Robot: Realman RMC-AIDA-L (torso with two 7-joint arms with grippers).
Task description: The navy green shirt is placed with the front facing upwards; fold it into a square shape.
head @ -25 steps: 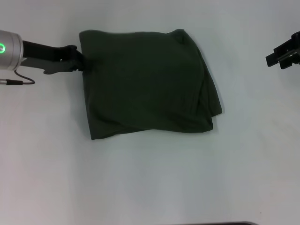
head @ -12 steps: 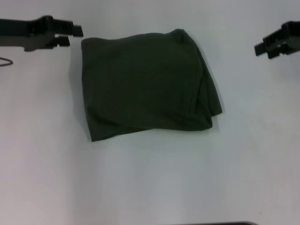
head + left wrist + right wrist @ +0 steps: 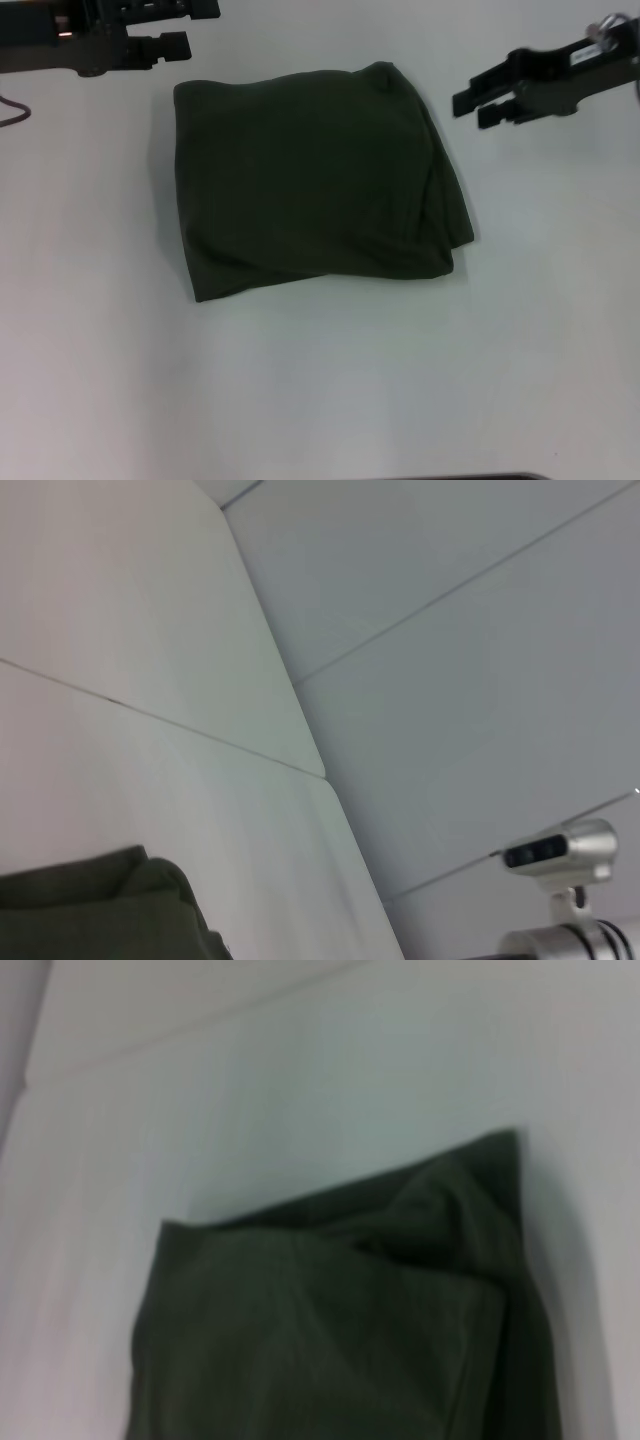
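The navy green shirt (image 3: 310,185) lies folded into a rough square on the white table, plain side up, with loose layers bunched along its right edge. A corner of the shirt (image 3: 100,910) shows in the left wrist view, and the right wrist view looks down on its folded top (image 3: 340,1330). My left gripper (image 3: 190,26) hovers open just beyond the shirt's far left corner, holding nothing. Off the far right corner, my right gripper (image 3: 472,111) is open and empty.
The white table (image 3: 320,390) spreads around the shirt on all sides. A dark strip (image 3: 460,477) marks the near edge. A thin cable (image 3: 12,112) hangs from the left arm. The left wrist view shows wall panels and a silver camera head (image 3: 555,850).
The left gripper has let go of the shirt's left edge, risen and moved to the far left corner. The right gripper has come in from the right toward the shirt.
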